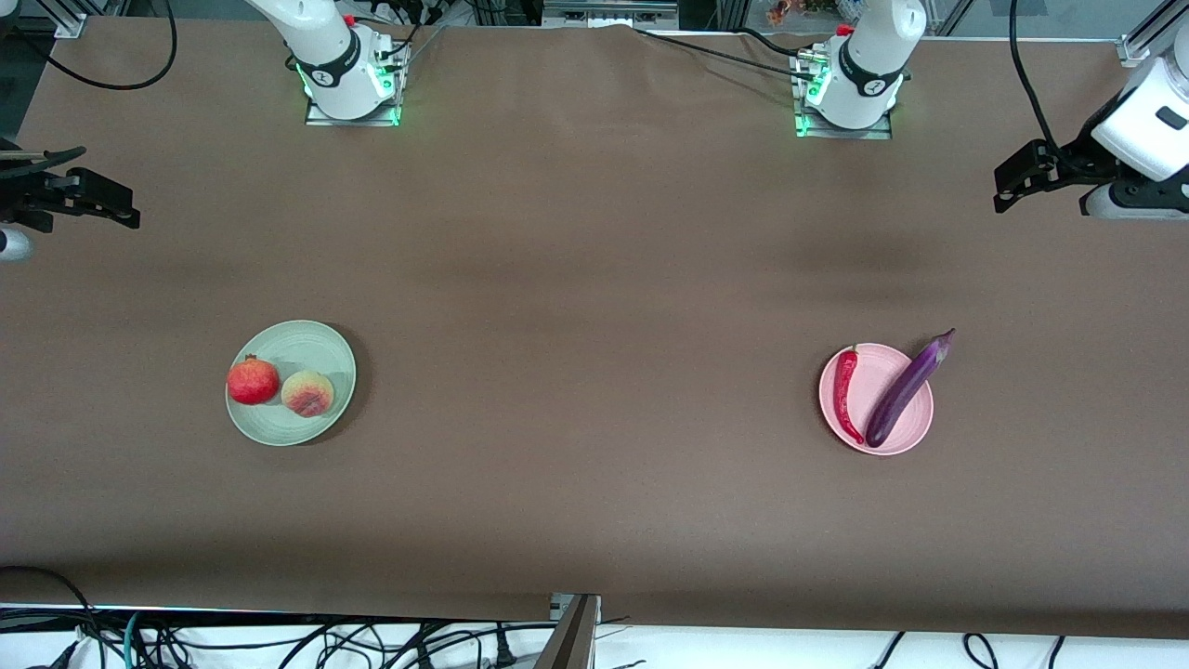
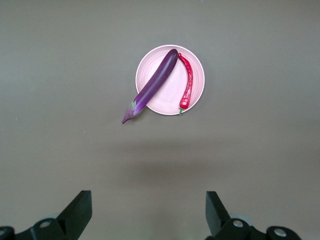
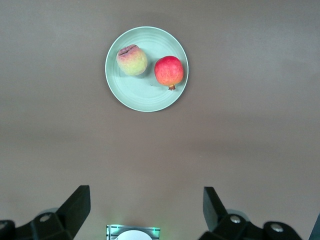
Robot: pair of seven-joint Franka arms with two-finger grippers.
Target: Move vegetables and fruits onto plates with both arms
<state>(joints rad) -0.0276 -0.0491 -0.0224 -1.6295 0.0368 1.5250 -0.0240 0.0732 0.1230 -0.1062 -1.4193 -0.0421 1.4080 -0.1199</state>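
The pale green plate (image 1: pixel 307 344) holds the red pomegranate (image 1: pixel 253 381) and the peach (image 1: pixel 307 393) side by side. The pink plate (image 1: pixel 873 372) holds the red chili pepper (image 1: pixel 845 395) and the purple eggplant (image 1: pixel 908 386), whose stem end juts over the rim. My left gripper (image 1: pixel 1008 186) is open and empty, high over the left arm's end of the table; its wrist view shows the gripper (image 2: pixel 148 210), pink plate (image 2: pixel 172 95), eggplant (image 2: pixel 155 82) and chili (image 2: pixel 187 82). My right gripper (image 1: pixel 111 200) is open and empty over the right arm's end; its wrist view shows the gripper (image 3: pixel 146 207), green plate (image 3: pixel 145 97), peach (image 3: pixel 132 60) and pomegranate (image 3: pixel 169 71).
Brown cloth covers the table. The two arm bases (image 1: pixel 351 79) (image 1: pixel 850 88) stand along the edge farthest from the front camera, with green lights. Cables (image 1: pixel 279 641) hang below the table's near edge.
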